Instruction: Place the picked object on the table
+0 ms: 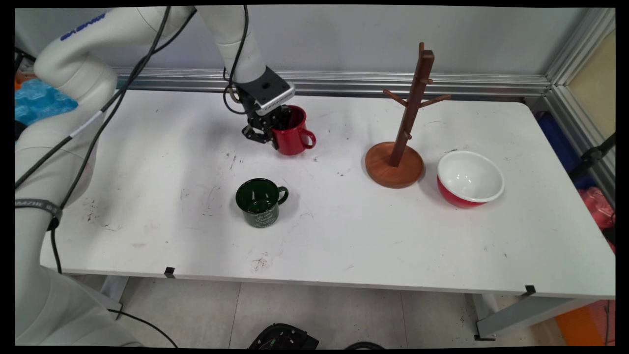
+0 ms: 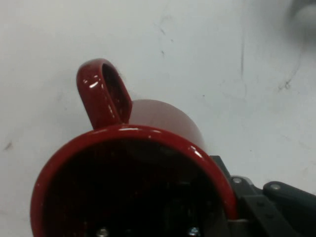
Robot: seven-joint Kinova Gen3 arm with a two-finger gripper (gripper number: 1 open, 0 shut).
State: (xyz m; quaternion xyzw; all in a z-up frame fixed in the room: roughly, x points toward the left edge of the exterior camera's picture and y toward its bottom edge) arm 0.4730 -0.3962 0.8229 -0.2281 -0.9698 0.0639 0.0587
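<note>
The black two-finger gripper (image 1: 274,132) sat at the red mug (image 1: 292,132) in the upper middle of the main view, toward the back of the white table (image 1: 344,236). It straddled the mug's left wall, one finger outside the wall and the other down inside the cup, so the claw was clamped on the rim. The mug seemed to stand upright on the table, or just off it, with its handle pointing to the right of the frame.

In the hand view the red mug (image 2: 133,182) filled the lower half of the picture, its dark inside facing the camera and its handle sticking up toward the upper left. Part of the black linkage showed at the lower right, just beside the rim.

Below the red mug in the main view, near the centre of the frame, stood a dark green mug (image 1: 259,202), well apart from the gripper, its handle also to the right. To the right of centre rose a wooden mug tree (image 1: 404,142) on a round base. Just beside that base, further right, sat a red bowl (image 1: 469,179) with a white inside.
</note>
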